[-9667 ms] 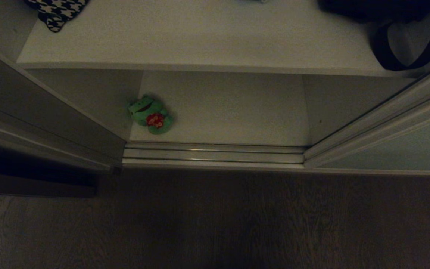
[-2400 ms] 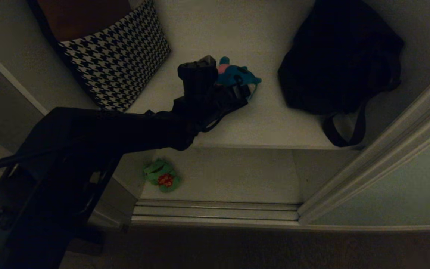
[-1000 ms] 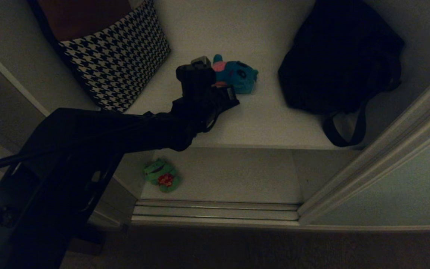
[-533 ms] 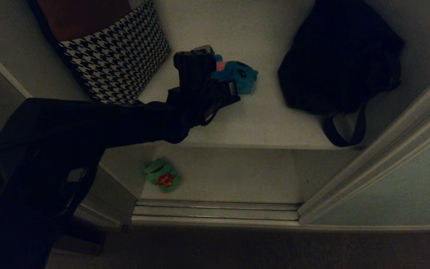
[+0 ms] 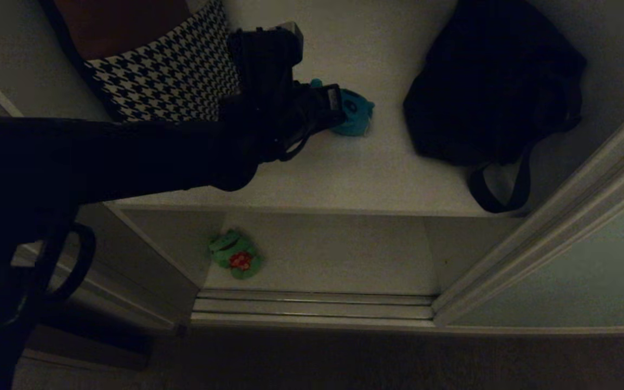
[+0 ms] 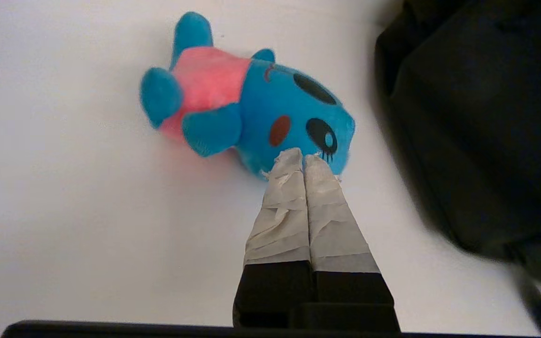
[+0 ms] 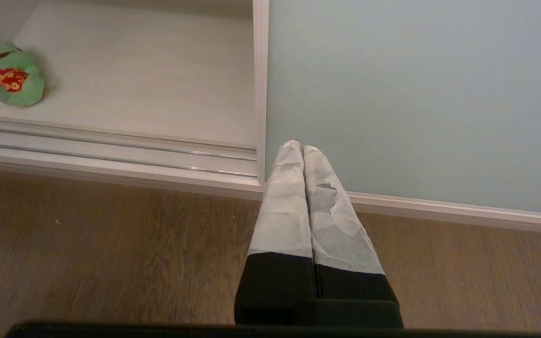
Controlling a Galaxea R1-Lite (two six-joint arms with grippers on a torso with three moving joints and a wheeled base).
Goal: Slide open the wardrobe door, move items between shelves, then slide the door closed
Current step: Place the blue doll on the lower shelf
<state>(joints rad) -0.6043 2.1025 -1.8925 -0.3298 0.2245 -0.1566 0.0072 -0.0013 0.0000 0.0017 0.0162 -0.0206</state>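
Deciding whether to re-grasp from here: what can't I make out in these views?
- Blue plush: head view, left arm covers most of it.
- Left end effector: wrist view, contact with the plush unclear.
- Black bag: wrist view, cut off by the edge.

The left arm (image 5: 128, 157) is a thick matte-black limb with a boxy black wrist block and loose black cable loops near its end and its base. Both the left gripper (image 6: 303, 159) and the right gripper (image 7: 297, 148) have black jaws whose tapering fingers are wrapped in creased, pale grey-white tape.
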